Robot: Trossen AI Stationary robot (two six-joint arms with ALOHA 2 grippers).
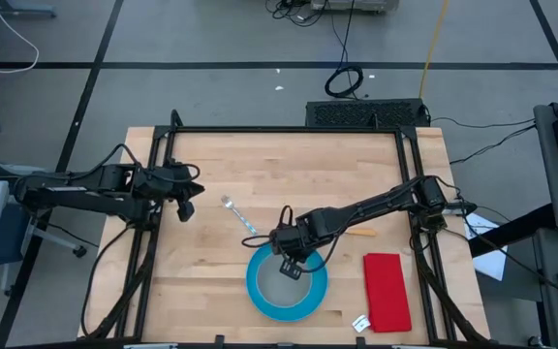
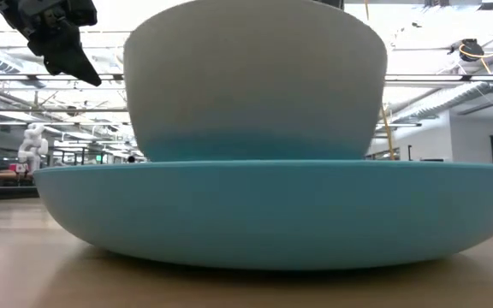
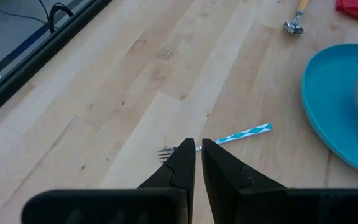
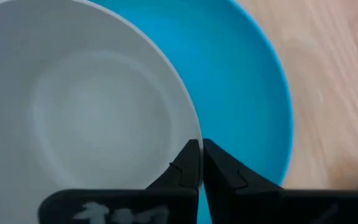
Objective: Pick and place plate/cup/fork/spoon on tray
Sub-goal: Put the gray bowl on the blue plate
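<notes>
Centrally, toward the near edge of the pale wooden table (image 1: 289,165), the large flat round bright-blue plate (image 1: 260,296) is seen lying flat, and the low round pale-grey cup (image 1: 291,281) is seated upright inside it, as the low view confirms. The right gripper (image 1: 290,262) is positioned at the cup's far rim; in its wrist view its two dark fingers (image 4: 191,163) are pressed almost together right at the cup's rim, and whether the rim is pinched between them cannot be told.

Just beyond the plate on the left-arm side, the small slim silvery fork with a blue-and-white patterned handle (image 1: 241,215) is laid on bare wood, apart from the plate. The small spoon with a shiny metal bowl and an orange-tan handle (image 3: 296,20) is found on the far side of the plate, partly hidden under the right arm in the high view. A red rectangular cloth (image 1: 387,290) is spread beside the plate toward the right edge.

The left gripper (image 1: 184,206) is held well apart near the table's left side, its fingers (image 3: 182,165) nearly closed with nothing between them.
</notes>
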